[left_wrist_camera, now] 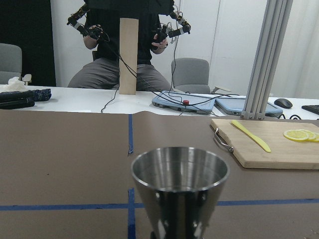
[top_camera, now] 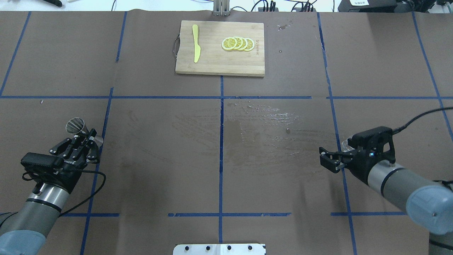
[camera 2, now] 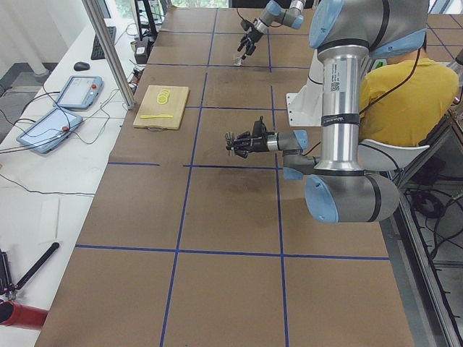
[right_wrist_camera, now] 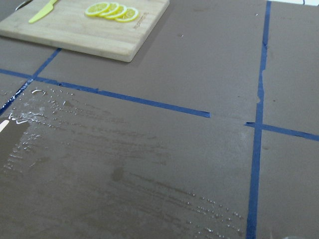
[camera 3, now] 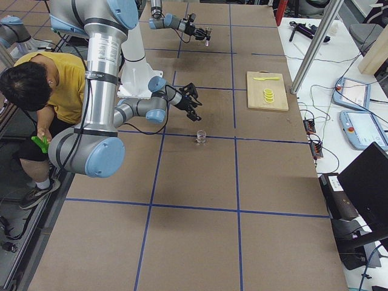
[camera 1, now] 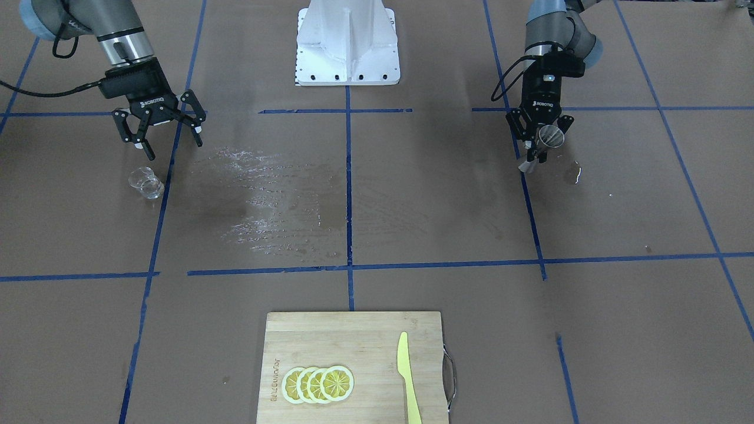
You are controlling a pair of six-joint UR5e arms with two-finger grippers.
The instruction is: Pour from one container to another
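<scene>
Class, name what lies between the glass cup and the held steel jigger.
Between the glass cup and jigger: only a wet smear and blue tape lines, seen in the front-facing view.

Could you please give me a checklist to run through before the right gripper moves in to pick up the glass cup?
1. Right gripper open: ok, jaws spread wide.
2. Right gripper around the glass cup: not ok, it hangs above the cup, apart from it.
3. Cup upright on the table: ok.
4. Liquid in the cup: cannot tell.
5. Left gripper holding the jigger: ok, mouth up in the left wrist view.
6. Table dry: not ok, there is a wet patch between the arms.
</scene>
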